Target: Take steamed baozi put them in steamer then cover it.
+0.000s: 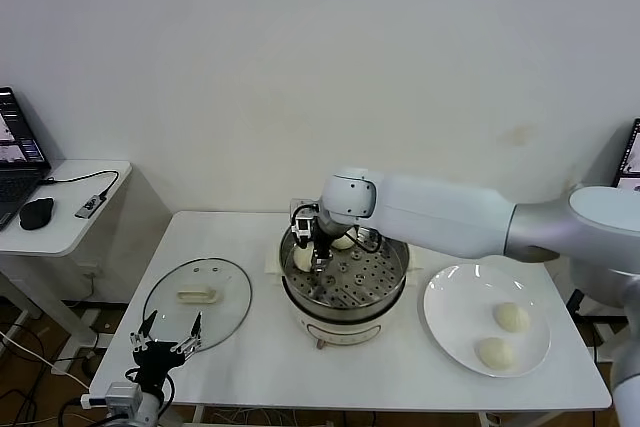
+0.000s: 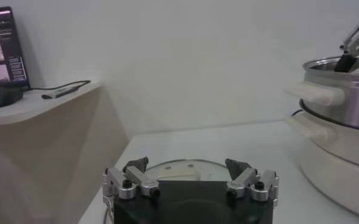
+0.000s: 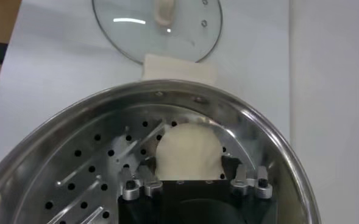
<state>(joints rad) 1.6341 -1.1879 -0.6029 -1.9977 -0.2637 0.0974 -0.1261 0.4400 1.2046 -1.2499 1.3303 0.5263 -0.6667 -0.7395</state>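
The steamer (image 1: 345,287) stands mid-table, its perforated tray showing. My right gripper (image 1: 318,255) reaches into its left side. In the right wrist view it (image 3: 188,165) stands open, a fingertip on each side of a cream baozi (image 3: 188,151) that rests on the tray by the steel wall (image 3: 261,125). A second baozi (image 1: 344,240) lies at the tray's back. Two more baozi (image 1: 511,317) (image 1: 494,352) sit on the white plate (image 1: 440,292). The glass cover (image 1: 197,304) lies flat at the front left. My left gripper (image 1: 165,332) waits open at its near edge, holding nothing.
A side table on the left carries a laptop (image 1: 15,157), a mouse (image 1: 36,212) and a cabled device (image 1: 92,206). The plate lies right of the steamer near the table's right edge. The left wrist view shows the cover (image 2: 179,172) just past the open fingers and the steamer (image 2: 344,91) beyond.
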